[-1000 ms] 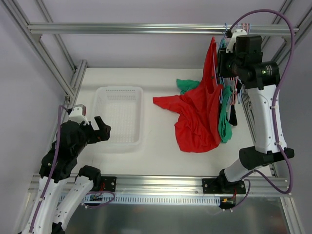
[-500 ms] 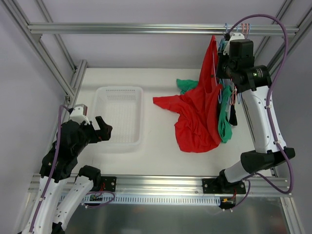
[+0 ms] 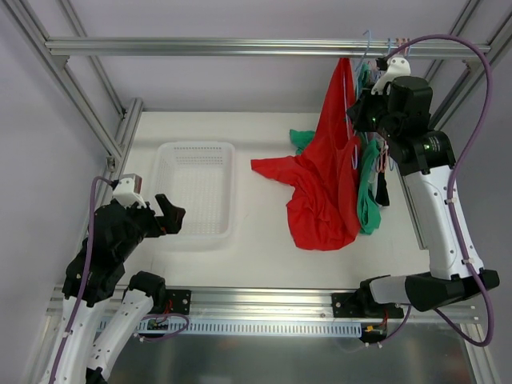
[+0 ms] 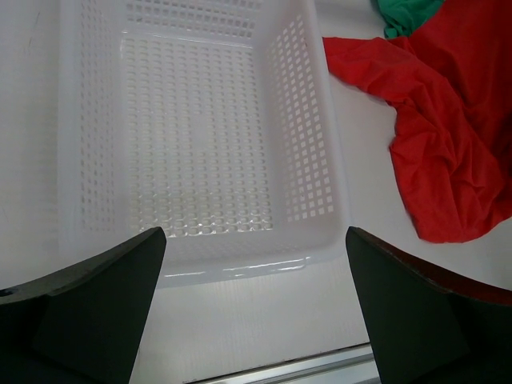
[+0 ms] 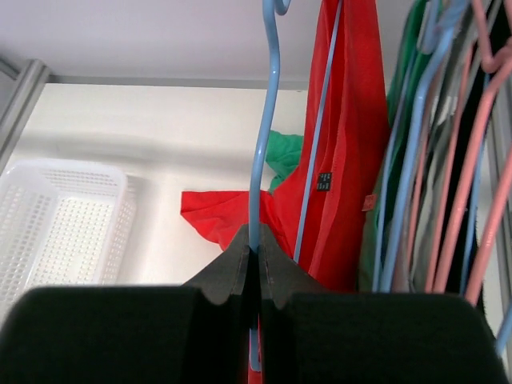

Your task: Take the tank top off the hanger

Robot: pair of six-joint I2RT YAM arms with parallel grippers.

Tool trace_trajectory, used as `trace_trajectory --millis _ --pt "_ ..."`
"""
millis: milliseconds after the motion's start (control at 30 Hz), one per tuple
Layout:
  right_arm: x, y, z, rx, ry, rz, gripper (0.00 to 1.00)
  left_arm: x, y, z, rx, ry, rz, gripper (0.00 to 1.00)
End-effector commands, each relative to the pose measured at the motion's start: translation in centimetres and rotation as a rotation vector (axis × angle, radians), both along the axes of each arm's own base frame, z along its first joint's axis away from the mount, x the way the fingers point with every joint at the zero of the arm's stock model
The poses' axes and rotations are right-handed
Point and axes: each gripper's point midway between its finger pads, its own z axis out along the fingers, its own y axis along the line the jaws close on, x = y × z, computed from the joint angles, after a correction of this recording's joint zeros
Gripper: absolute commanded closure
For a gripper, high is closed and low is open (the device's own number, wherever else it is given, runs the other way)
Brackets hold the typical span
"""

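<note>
A red tank top (image 3: 324, 188) hangs from a light blue hanger (image 5: 264, 144) near the top rail and drapes down onto the white table; it also shows in the right wrist view (image 5: 352, 144) and in the left wrist view (image 4: 448, 152). My right gripper (image 5: 254, 260) is shut on the blue hanger's stem, high at the rail (image 3: 370, 112). My left gripper (image 4: 254, 320) is open and empty, well above the near edge of the white basket (image 4: 200, 144).
The white mesh basket (image 3: 196, 192) sits left of centre. More hangers, blue and pink, with green and dark garments (image 3: 370, 188) hang at the right by the rail (image 3: 240, 48). A green cloth (image 3: 304, 140) lies behind the red one.
My right gripper has closed on the hanger. The left arm has barely moved.
</note>
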Motion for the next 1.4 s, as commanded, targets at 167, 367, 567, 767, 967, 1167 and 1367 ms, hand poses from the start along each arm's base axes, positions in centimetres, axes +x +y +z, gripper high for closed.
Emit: trace_trajectory --millis 167,367,567,767,967,1167,1367 --pt "-2.6 2.8 3.9 0.076 -0.178 0.196 1.00 0.2 -1.4 1.4 -0.021 -0.063 -0.086 0.01" --pt "-8.9 4.8 1.1 0.175 -0.119 0.376 1.00 1.1 -5.9 5.6 -0.140 -0.112 -0.301 0.01" --pt "-17.1 4.8 -1.8 0.241 -0.053 0.489 1.00 3.2 -11.3 14.5 -0.361 -0.221 -0.507 0.01" --pt "-23.9 3.5 -2.9 0.250 0.047 0.520 1.00 6.3 -20.1 17.9 -0.125 -0.368 -0.636 0.01" --pt "-29.1 3.0 -0.3 0.275 0.029 0.586 1.00 7.2 -27.2 20.9 0.104 -0.534 -0.668 0.01" --pt "-31.7 2.7 1.7 0.279 -0.039 0.620 1.00 8.1 -30.5 19.7 0.134 -0.531 -0.691 0.11" --pt "-32.7 2.8 2.0 0.308 -0.032 0.634 1.00 8.8 -30.8 20.3 0.113 -0.562 -0.655 0.35"
